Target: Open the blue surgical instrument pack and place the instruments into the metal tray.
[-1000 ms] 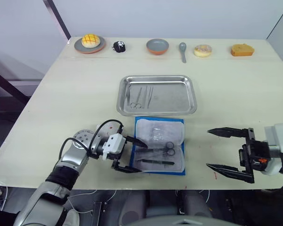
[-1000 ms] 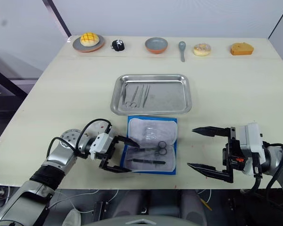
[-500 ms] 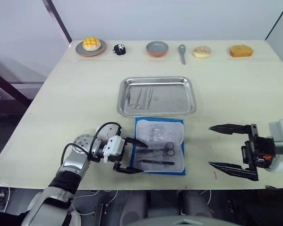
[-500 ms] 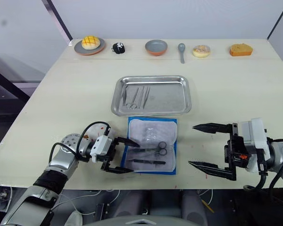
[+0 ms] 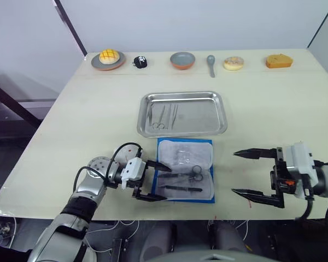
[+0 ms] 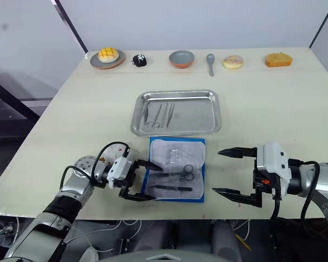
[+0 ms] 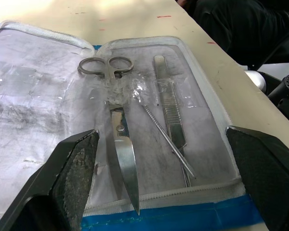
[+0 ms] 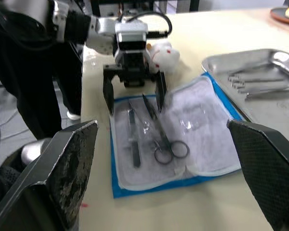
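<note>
The blue pack [image 5: 185, 170] lies unfolded just below the metal tray [image 5: 182, 113]; scissors [image 7: 116, 139] and tweezers [image 7: 171, 115] rest on its lining. My left gripper [image 5: 154, 180] spreads wide at its edge; my right gripper [image 5: 250, 173] gapes empty, well apart.

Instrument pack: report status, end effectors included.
Left end effector open at the pack's left edge, holding nothing. Right end effector open, right of it. Blue pack open; scissors, tweezers inside; some instruments already in metal tray. Nothing in the way.
</note>
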Robot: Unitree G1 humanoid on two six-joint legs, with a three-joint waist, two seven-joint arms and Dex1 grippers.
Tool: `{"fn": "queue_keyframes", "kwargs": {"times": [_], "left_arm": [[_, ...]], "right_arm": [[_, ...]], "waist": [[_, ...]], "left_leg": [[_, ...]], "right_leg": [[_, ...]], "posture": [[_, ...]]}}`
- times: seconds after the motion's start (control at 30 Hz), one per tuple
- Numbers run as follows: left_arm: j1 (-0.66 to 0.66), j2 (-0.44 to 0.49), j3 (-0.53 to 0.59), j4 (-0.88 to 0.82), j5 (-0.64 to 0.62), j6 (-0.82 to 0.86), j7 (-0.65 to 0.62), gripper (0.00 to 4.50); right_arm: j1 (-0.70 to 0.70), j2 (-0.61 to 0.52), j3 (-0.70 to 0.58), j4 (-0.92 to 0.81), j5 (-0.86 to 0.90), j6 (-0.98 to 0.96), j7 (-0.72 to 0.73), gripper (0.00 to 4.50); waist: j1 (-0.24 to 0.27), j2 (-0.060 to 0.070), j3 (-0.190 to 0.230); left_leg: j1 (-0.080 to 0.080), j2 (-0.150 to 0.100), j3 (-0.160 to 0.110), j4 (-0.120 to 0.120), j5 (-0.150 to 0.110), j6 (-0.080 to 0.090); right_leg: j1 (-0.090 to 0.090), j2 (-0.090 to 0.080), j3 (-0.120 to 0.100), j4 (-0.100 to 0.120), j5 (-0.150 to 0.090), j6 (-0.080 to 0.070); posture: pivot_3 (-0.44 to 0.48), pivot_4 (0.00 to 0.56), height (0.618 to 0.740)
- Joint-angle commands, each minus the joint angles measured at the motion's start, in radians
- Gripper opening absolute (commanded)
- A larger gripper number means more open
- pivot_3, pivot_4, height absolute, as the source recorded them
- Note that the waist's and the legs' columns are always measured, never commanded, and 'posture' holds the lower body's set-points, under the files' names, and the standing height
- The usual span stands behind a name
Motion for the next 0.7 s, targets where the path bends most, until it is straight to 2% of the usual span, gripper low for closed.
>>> {"fn": "queue_keyframes", "kwargs": {"times": [0.03,0.4,0.7], "left_arm": [[0.017,0.003,-0.033,0.087,0.068,0.004,-0.038,4.44],[0.016,-0.017,-0.021,0.074,0.072,0.013,-0.024,4.44],[0.031,0.01,-0.009,-0.008,0.083,0.044,0.014,4.44]], "right_arm": [[-0.081,0.029,0.104,-0.003,-0.08,0.04,-0.066,4.5],[-0.28,0.156,0.334,0.081,-0.237,0.12,-0.151,4.5],[-0.362,0.2,0.429,0.152,-0.327,0.144,-0.142,4.5]], "waist": [[0.0,0.002,-0.001],[0.003,0.003,-0.003],[0.001,0.002,-0.002]], "left_leg": [[0.0,0.0,0.0,0.0,0.0,0.0],[-0.001,-0.001,-0.001,0.0,0.0,0.0],[-0.001,-0.001,-0.002,-0.001,0.0,0.0]], "right_leg": [[0.0,0.0,0.0,0.0,0.0,0.0],[0.0,0.0,-0.001,0.0,0.0,0.0],[-0.001,0.0,-0.001,0.0,0.0,0.0]], "posture": [[0.0,0.15,0.732],[0.0,0.15,0.732],[0.0,0.15,0.732]]}}
